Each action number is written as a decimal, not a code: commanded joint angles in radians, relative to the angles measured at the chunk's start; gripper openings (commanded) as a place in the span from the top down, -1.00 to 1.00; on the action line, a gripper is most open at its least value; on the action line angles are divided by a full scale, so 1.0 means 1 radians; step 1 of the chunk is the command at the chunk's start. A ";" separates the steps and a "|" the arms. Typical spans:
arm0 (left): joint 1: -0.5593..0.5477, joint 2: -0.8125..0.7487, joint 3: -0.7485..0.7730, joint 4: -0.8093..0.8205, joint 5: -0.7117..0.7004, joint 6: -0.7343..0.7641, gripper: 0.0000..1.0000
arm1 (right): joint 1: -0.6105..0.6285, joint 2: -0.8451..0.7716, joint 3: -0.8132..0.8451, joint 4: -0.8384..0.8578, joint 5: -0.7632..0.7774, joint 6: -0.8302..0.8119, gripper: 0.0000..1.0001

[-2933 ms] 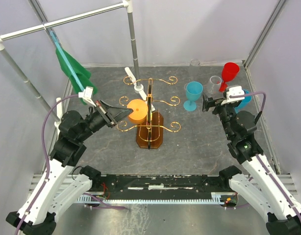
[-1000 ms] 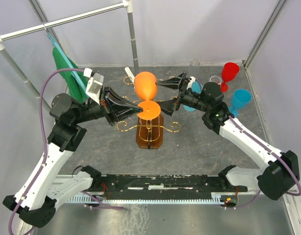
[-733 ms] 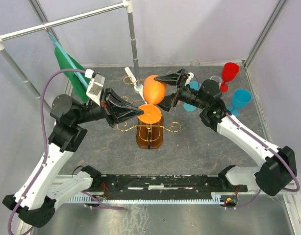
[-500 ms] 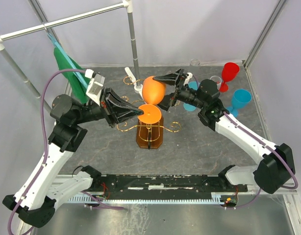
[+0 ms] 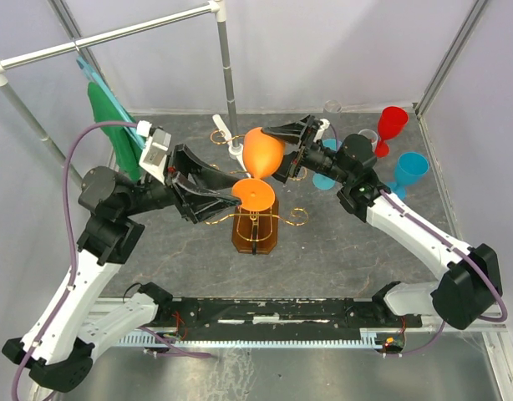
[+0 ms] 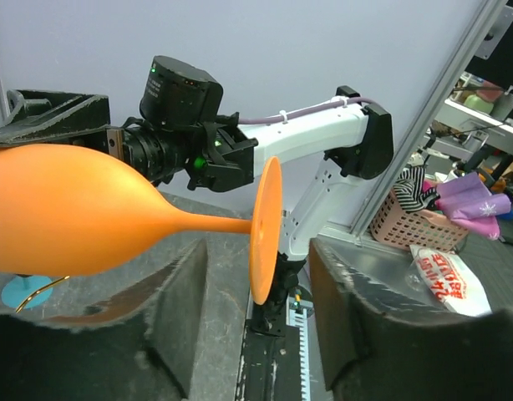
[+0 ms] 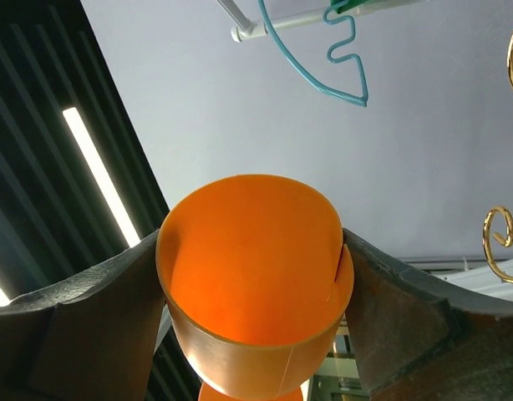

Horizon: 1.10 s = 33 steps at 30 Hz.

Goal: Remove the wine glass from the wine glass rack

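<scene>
While the right gripper [image 5: 273,153] clamped the bowl of the orange plastic wine glass [image 5: 262,150] between its two dark fingers [image 7: 81,334], the glass lay tilted almost on its side above the gold wire wine glass rack [image 5: 255,227] with its dark-brown wooden base, at the middle of the grey table [image 5: 340,251]. The round foot pointed near and the mouth faced the right wrist. The left gripper [image 5: 234,190] stood partly open and held nothing, its fingers [image 6: 160,334] on either side of the foot with gaps showing. Whether the foot touched the wire could not be told. A red plastic goblet [image 5: 391,125] and a blue one [image 5: 409,170] stood at the far right.
</scene>
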 commanded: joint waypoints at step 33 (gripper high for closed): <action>-0.003 -0.163 0.061 -0.292 -0.169 0.199 -0.46 | -0.880 -0.513 0.012 -0.908 0.400 -1.436 -0.60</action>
